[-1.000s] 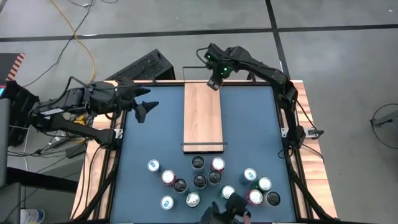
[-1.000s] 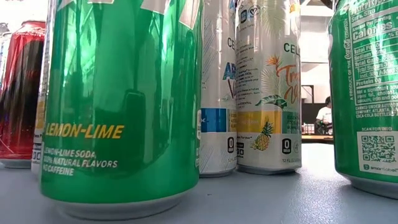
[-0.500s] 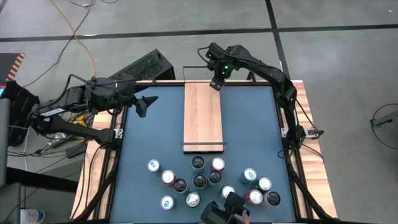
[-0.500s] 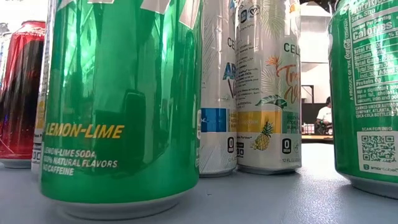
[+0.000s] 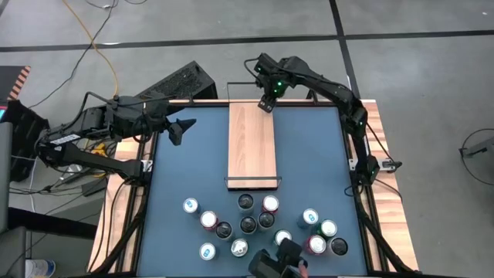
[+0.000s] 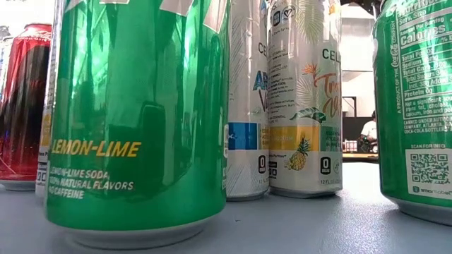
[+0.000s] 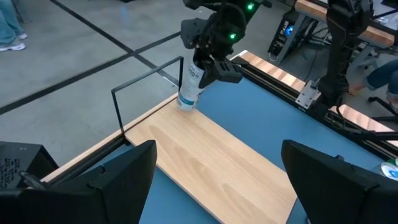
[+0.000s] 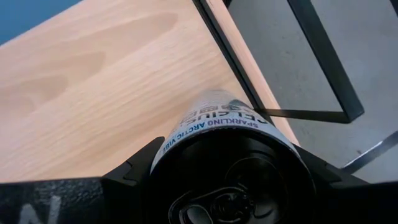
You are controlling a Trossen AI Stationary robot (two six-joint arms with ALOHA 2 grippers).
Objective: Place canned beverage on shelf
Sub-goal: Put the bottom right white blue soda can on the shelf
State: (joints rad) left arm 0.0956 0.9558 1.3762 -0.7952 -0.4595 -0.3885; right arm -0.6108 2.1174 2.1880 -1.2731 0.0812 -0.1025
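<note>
The right arm reaches in a bend to the far end of the shelf [image 5: 252,144], its right gripper [image 5: 265,100] pointing down over that end's right corner, fingers clamped on a can [image 7: 189,89]. The left arm lies well left of the shelf, its left gripper [image 5: 176,132] spread wide and holding nothing

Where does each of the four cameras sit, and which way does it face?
High: overhead, looking straight down on shelf; both arms show.
Low: at table height behind a green can; no arm shows.
Left wrist: looks past the open left gripper at the right gripper holding a white can.
Right wrist: looks down over that can.
The wrist views share can and shelf.
</note>
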